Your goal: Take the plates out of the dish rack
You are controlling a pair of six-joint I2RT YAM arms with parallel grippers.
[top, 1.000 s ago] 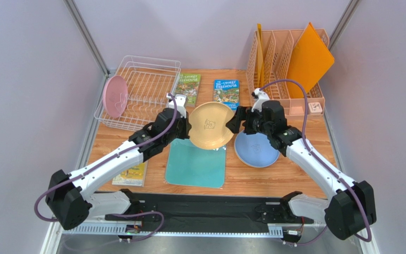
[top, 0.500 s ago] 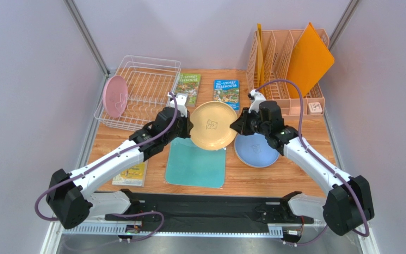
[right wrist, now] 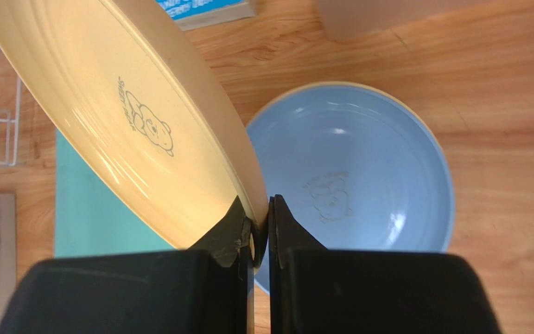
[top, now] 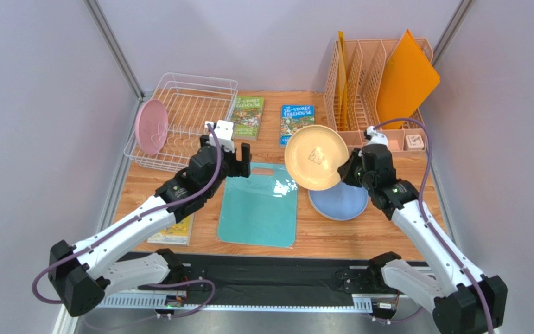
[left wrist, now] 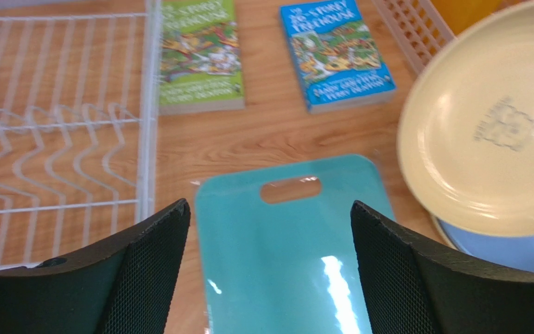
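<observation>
Bear-stamped tan plate [top: 316, 157] is clamped at its rim by right gripper [right wrist: 258, 217] above blue plate [right wrist: 360, 181]. Left gripper [left wrist: 266, 217] is held apart. Blue book [left wrist: 336, 52] is titled, apparently, "Storey Treehouse".

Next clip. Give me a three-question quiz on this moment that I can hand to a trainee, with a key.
1. True or false: the right gripper is shut on the rim of the yellow plate.
2. Which plate stands in the dish rack? A: blue. B: pink. C: yellow.
3. Fill in: the open left gripper hangs over the teal ____.

Key:
1. True.
2. B. The pink plate stands at the rack's left end, while the blue plate lies flat outside it.
3. cutting board.
</observation>
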